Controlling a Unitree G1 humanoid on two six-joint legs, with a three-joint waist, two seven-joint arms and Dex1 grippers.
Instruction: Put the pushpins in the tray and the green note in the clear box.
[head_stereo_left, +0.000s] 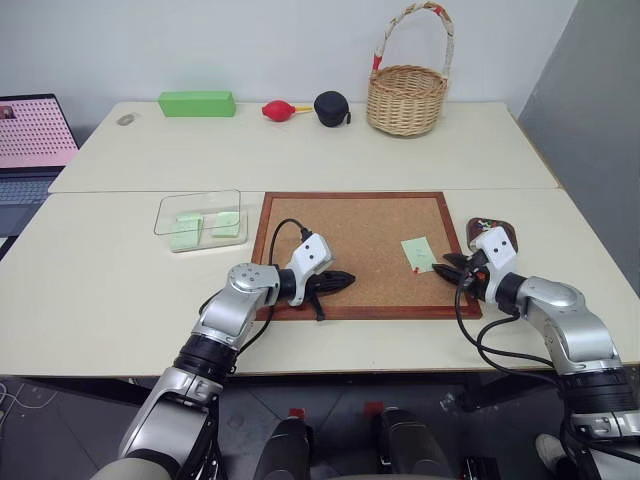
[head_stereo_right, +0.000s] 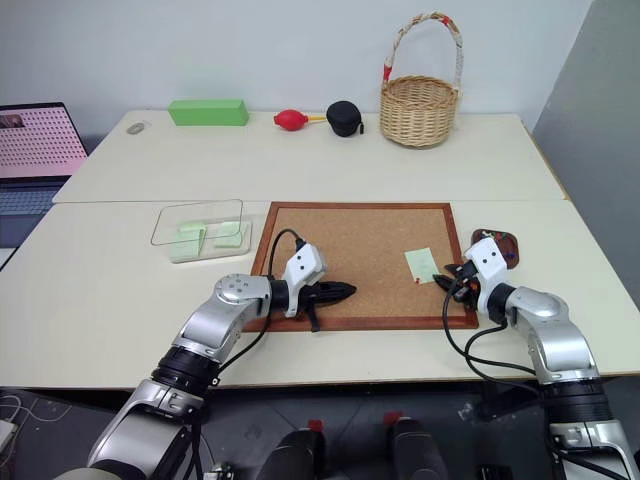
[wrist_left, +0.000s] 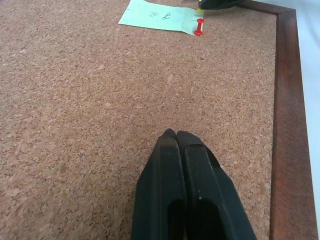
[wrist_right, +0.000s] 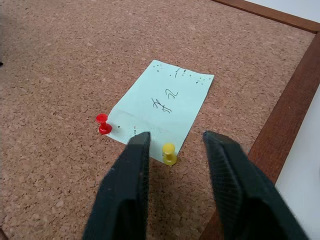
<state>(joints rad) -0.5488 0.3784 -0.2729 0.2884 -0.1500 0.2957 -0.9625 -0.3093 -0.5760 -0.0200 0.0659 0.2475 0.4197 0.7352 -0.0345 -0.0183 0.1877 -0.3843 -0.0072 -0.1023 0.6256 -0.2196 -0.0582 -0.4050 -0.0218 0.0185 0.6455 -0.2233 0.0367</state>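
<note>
Two pushpins hold the green note to the cork board: one red pin, one yellow pin, both along the note's near edge. Right tool is part open, fingers either side of the yellow pin, not yet pinching it. From that tool the yellow pin sits dead ahead at 12 o'clock, the red pin at about 10 o'clock, and the note's long axis runs away toward 1 o'clock. Right arm is much the nearer one. Left tool is fully closed, empty, resting on bare cork well apart from the note, which lies at its 12 o'clock. Tray sits just off the board's right frame, right beside the right wrist. One clear box on the tabletop at the board's 9 o'clock, with two green notes already inside. My read: close on yellow and pull first.
</note>
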